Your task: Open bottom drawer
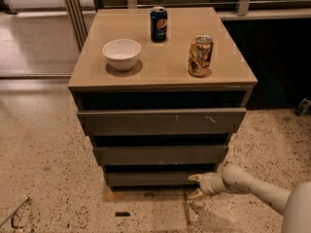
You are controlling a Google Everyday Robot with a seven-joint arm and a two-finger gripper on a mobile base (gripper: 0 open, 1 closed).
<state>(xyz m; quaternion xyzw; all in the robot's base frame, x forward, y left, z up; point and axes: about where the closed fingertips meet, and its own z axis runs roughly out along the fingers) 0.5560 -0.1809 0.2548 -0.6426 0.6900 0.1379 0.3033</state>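
Note:
The bottom drawer [150, 178] is the lowest and narrowest of three handleless dark grey-brown fronts in a low cabinet. Its flat panel sits just above the floor. My gripper [196, 186] is at the drawer's right end, low by the floor, with the white arm coming in from the lower right. Its two pale fingers are spread apart, one [194, 178] at the drawer front's lower right edge, the other near the floor. Nothing is held between them.
The mid-sized drawer front [160, 154] and the widest, scratched one [160, 122] are above. On the tan cabinet top [228, 74] stand a white bowl [121, 54], a blue Pepsi can [158, 24] and a gold can [200, 56]. A small dark object [122, 214] lies on the speckled floor.

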